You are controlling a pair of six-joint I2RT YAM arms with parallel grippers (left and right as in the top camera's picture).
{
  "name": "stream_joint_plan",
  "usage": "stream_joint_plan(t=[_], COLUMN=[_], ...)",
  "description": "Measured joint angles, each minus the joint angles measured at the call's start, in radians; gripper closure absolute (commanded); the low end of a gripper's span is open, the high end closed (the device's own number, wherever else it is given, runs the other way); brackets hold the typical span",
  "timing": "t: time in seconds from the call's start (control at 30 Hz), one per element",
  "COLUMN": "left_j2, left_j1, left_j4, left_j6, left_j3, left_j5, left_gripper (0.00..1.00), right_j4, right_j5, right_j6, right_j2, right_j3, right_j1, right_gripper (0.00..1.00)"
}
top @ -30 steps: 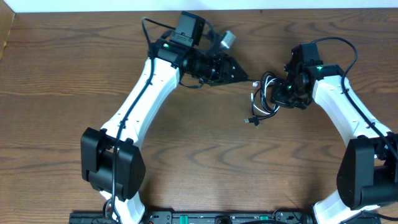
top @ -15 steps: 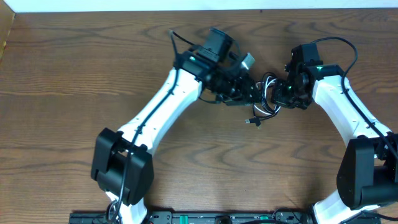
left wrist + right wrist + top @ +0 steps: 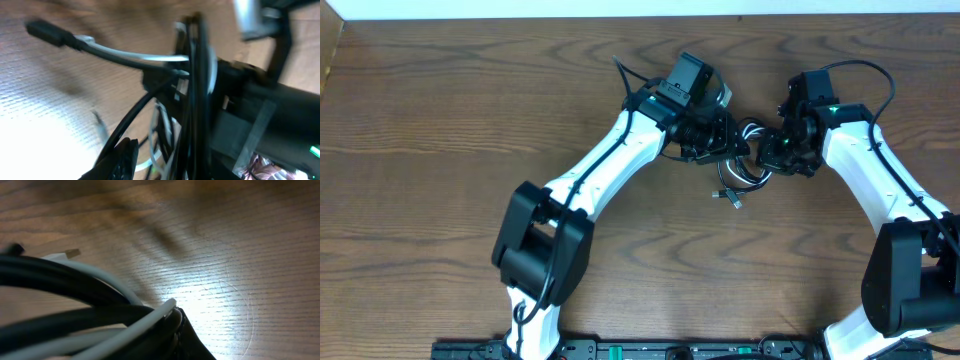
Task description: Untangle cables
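Observation:
The cables form a small black-and-white knotted bundle at the table's middle right, with two plug ends trailing toward the front. My right gripper is shut on the bundle's right side; in the right wrist view black and white strands are pinched at the jaw tip. My left gripper has reached the bundle's left side. In the left wrist view one dark finger stands a little apart from the upright strands; its other finger is hidden. A black plug sticks out at the upper left.
The brown wooden table stretches wide to the left and in front of the bundle. Both white arms meet over the bundle, the left arm slanting across the middle. The table's far edge runs along the top.
The left arm has swung right, from well left of the bundle to right against it. The right gripper has kept its hold and the bundle has barely shifted.

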Motion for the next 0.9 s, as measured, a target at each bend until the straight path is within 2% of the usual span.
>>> stream_joint_plan(t=[0.07,0.13,0.17,0.27,0.4,0.57,0.73,0.83,0.9], left_j2=[0.023,0.038,0.042,0.043,0.043,0.043,0.042,0.042,0.042], left_j1=[0.0,0.0,0.0,0.0,0.013,0.067,0.128,0.137,0.134], left_j4=[0.008,0.024,0.03,0.036,0.018,-0.079,-0.159,-0.169,-0.166], left_j6=[-0.011,-0.018,-0.018,-0.008,0.06,0.161,0.262,0.318,0.349], left_j3=[0.0,0.0,0.0,0.0,0.0,0.0,-0.001,-0.001,-0.001], left_j5=[-0.002,-0.006,-0.011,-0.04,-0.091,-0.173,-0.238,-0.231,-0.19], left_gripper=[0.69,0.88,0.92,0.92,0.93,0.93,0.93,0.93,0.93], right_j4=[0.0,0.0,0.001,0.0,-0.001,-0.013,-0.016,-0.015,-0.015], right_j5=[0.0,0.001,0.001,0.0,-0.006,-0.061,-0.203,-0.29,-0.335], right_j6=[0.0,0.0,0.0,0.0,0.0,-0.019,-0.11,-0.164,-0.191], right_j2=[0.0,0.0,0.0,0.0,0.0,-0.002,-0.003,-0.018,-0.037], right_j3=[0.0,0.0,0.0,0.0,0.0,0.0,0.002,0.003,0.004], right_j1=[0.0,0.0,0.0,0.0,-0.009,-0.065,-0.155,-0.16,-0.15], right_gripper=[0.99,0.99,0.99,0.96,0.68,0.6,0.53,0.43,0.4])
